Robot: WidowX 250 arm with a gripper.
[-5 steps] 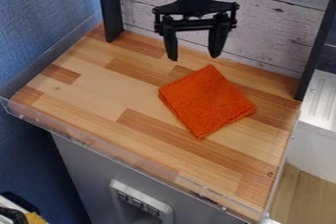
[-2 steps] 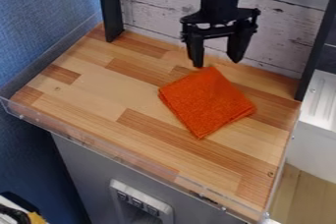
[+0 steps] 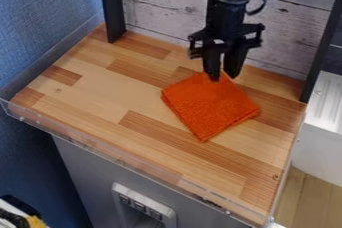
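Pincer (image 3: 224,77), just lowered and narrowed, hovers just over the far corner of the orange cloth (image 3: 210,107), apparently about to grasp it.

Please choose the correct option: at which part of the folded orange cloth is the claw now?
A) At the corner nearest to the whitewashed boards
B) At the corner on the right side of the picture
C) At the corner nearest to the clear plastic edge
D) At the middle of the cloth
A: the claw is at the far corner of the folded orange cloth, on the side of the whitewashed boards.
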